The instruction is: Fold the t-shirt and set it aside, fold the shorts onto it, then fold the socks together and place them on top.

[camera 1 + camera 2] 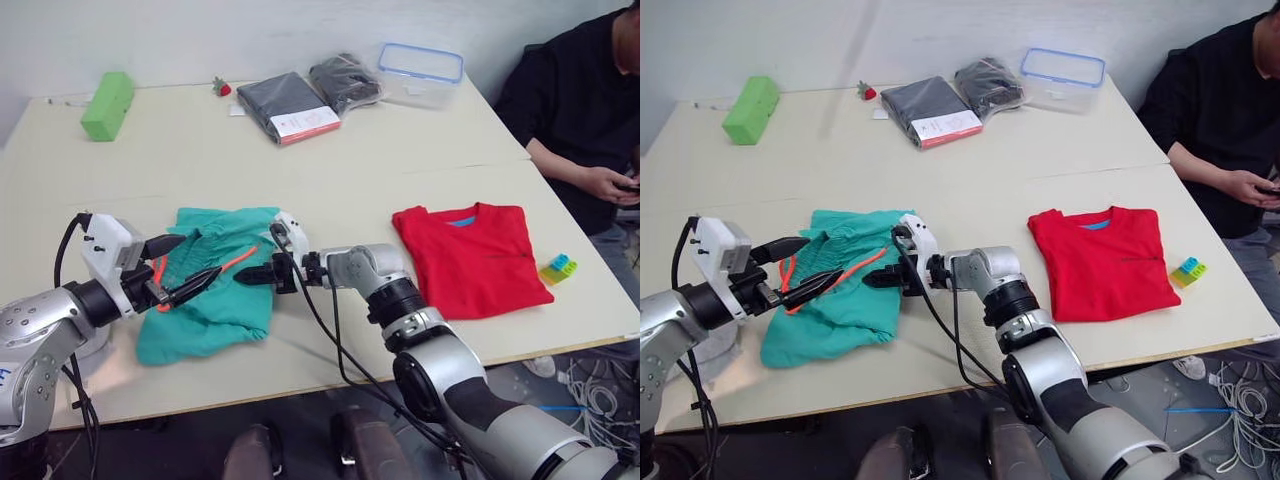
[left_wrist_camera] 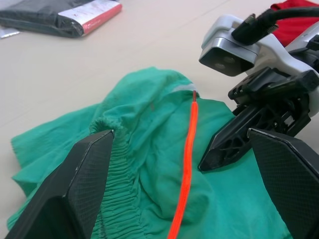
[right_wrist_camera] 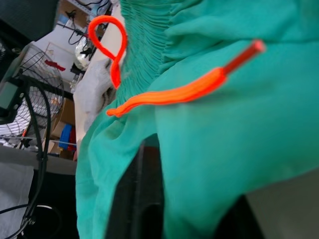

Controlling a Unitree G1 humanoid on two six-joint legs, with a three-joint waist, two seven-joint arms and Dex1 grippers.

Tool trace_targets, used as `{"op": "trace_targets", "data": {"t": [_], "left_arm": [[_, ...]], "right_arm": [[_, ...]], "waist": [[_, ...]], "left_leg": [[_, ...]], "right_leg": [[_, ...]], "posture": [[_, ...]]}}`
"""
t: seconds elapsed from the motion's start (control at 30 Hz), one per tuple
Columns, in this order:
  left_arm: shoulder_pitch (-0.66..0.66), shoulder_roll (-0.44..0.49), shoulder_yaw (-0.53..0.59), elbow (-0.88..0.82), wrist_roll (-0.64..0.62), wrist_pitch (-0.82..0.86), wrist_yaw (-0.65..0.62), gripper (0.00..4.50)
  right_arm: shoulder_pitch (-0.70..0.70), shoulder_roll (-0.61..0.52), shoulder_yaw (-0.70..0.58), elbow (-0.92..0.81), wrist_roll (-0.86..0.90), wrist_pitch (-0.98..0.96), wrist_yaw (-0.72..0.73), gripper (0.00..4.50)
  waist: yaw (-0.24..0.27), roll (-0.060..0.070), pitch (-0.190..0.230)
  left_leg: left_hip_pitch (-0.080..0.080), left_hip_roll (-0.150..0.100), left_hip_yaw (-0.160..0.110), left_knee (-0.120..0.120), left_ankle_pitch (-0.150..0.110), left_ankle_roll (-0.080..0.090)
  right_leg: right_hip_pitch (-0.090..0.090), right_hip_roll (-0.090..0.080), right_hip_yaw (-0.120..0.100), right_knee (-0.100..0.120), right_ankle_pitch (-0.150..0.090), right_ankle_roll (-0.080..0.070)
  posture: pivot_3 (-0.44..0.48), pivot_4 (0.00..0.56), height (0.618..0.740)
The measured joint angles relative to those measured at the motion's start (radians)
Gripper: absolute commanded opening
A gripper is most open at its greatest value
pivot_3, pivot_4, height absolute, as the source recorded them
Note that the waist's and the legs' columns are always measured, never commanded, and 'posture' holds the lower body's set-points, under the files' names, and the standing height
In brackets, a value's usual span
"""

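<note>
The left pincer (image 1: 190, 265) hangs open over the gathered waistband of the shorts (image 1: 215, 300), an orange drawstring (image 2: 187, 164) between its fingers. The right pincer (image 1: 250, 275) pinches the shorts' right edge. Rightward on the table (image 1: 330, 150) lies the folded t-shirt (image 1: 470, 258).

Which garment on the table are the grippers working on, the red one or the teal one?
The teal shorts with the orange drawstring; the red t-shirt lies apart, already folded.

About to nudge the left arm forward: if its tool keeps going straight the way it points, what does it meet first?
Probably the bunched teal-green cloth shorts with their orange drawstring, lying right between the open left tool's fingers. Just beyond sits the right tool; depth between them is unclear.
</note>
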Motion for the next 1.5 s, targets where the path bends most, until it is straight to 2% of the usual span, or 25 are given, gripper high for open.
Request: {"op": "trace_targets", "data": {"t": [0.13, 0.23, 0.33, 0.43, 0.53, 0.63, 0.7, 0.8, 1.0, 1.2, 1.3, 1.4, 1.5], "left_arm": [[-0.048, 0.002, -0.053, 0.000, -0.044, 0.018, -0.035, 4.50], [-0.092, 0.007, -0.130, -0.005, -0.075, 0.035, -0.080, 4.50], [-0.141, 0.010, -0.191, -0.022, -0.107, 0.048, -0.116, 4.50], [-0.201, 0.014, -0.261, -0.042, -0.131, 0.055, -0.159, 4.50], [-0.257, 0.012, -0.301, -0.031, -0.131, 0.054, -0.178, 4.50], [-0.299, 0.005, -0.327, -0.003, -0.128, 0.042, -0.187, 4.50], [-0.299, 0.005, -0.342, 0.009, -0.114, 0.029, -0.194, 4.50], [-0.299, 0.005, -0.358, 0.034, -0.095, 0.009, -0.208, 4.50], [-0.300, 0.005, -0.367, 0.042, -0.080, -0.009, -0.223, 4.50], [-0.300, 0.005, -0.367, 0.041, -0.071, -0.016, -0.223, 4.50], [-0.302, 0.005, -0.368, 0.041, -0.069, -0.017, -0.223, 4.50], [-0.312, 0.005, -0.375, 0.041, -0.065, -0.017, -0.223, 4.50], [-0.316, 0.005, -0.387, 0.042, -0.055, -0.018, -0.224, 4.50]], "right_arm": [[0.086, -0.129, 0.009, -0.204, 0.012, 0.082, 0.004, 0.03], [0.152, -0.301, 0.005, -0.438, 0.050, 0.169, 0.025, 0.03], [0.190, -0.496, -0.007, -0.644, 0.104, 0.232, 0.079, 0.03], [0.280, -0.811, -0.027, -0.808, 0.150, 0.236, 0.198, 0.03], [0.346, -1.045, -0.049, -0.823, 0.153, 0.194, 0.303, 0.03], [0.357, -1.187, -0.075, -0.762, 0.140, 0.101, 0.390, 0.03], [0.358, -1.244, -0.081, -0.684, 0.104, 0.018, 0.422, 0.03], [0.376, -1.280, -0.075, -0.580, 0.043, -0.101, 0.457, 0.03], [0.355, -1.278, -0.069, -0.298, -0.056, -0.266, 0.468, 0.03], [0.331, -1.232, -0.075, -0.059, -0.156, -0.429, 0.372, 0.03], [0.376, -1.170, -0.113, -0.035, -0.165, -0.489, 0.302, 0.03], [0.422, -1.125, -0.146, -0.044, -0.163, -0.506, 0.250, 0.65], [0.470, -1.100, -0.213, -0.070, -0.153, -0.518, 0.184, 1.68]], "waist": [[0.035, 0.000, 0.000], [0.048, 0.000, 0.000], [0.054, 0.001, 0.001], [0.059, 0.003, 0.002], [0.055, 0.004, 0.002], [0.047, 0.004, 0.002], [0.047, 0.004, 0.003], [0.050, 0.004, 0.003], [0.054, 0.005, 0.003], [0.054, 0.006, 0.004], [0.053, 0.006, 0.004], [0.054, 0.007, 0.004], [0.056, 0.007, 0.004]], "left_leg": [[-0.003, -0.003, -0.001, 0.000, 0.000, 0.002], [-0.004, -0.004, -0.001, 0.000, -0.001, 0.003], [-0.004, -0.003, -0.001, -0.002, -0.001, 0.002], [-0.004, -0.002, 0.000, -0.003, -0.001, 0.002], [-0.004, -0.002, 0.001, -0.003, -0.001, 0.002], [-0.001, 0.000, 0.003, -0.001, -0.001, 0.002], [0.000, 0.002, 0.002, 0.000, 0.000, 0.001], [0.001, 0.002, 0.002, 0.001, 0.000, 0.001], [0.000, 0.002, 0.003, 0.004, 0.000, 0.002], [0.000, 0.002, 0.003, 0.006, 0.000, 0.001], [0.001, 0.003, 0.003, 0.008, 0.000, 0.001], [0.001, 0.003, 0.003, 0.010, 0.000, 0.001], [0.000, 0.003, 0.002, 0.011, 0.000, 0.001]], "right_leg": [[0.000, -0.003, -0.002, -0.002, 0.000, 0.000], [0.000, -0.004, -0.001, -0.005, 0.001, 0.001], [-0.001, -0.002, -0.001, -0.007, 0.001, 0.001], [0.000, -0.001, -0.001, -0.012, 0.001, 0.001], [0.001, 0.001, 0.001, -0.015, 0.001, 0.001], [0.002, 0.005, 0.006, -0.014, 0.001, 0.002], [0.003, 0.008, 0.008, -0.013, 0.002, 0.002], [0.003, 0.009, 0.010, -0.013, 0.002, 0.003], [0.004, 0.009, 0.011, -0.012, 0.003, 0.003], [0.004, 0.010, 0.011, -0.010, 0.003, 0.003], [0.005, 0.011, 0.012, -0.009, 0.003, 0.003], [0.005, 0.011, 0.012, -0.007, 0.003, 0.003], [0.005, 0.011, 0.012, -0.006, 0.003, 0.004]], "posture": [[0.000, 0.150, 0.740], [0.000, 0.150, 0.740], [0.000, 0.150, 0.740], [0.000, 0.150, 0.740], [0.000, 0.150, 0.740], [0.000, 0.150, 0.740], [0.000, 0.150, 0.740], [0.000, 0.150, 0.740], [0.000, 0.150, 0.740], [0.000, 0.150, 0.740], [0.000, 0.150, 0.740], [0.000, 0.150, 0.740], [0.000, 0.150, 0.740]]}}
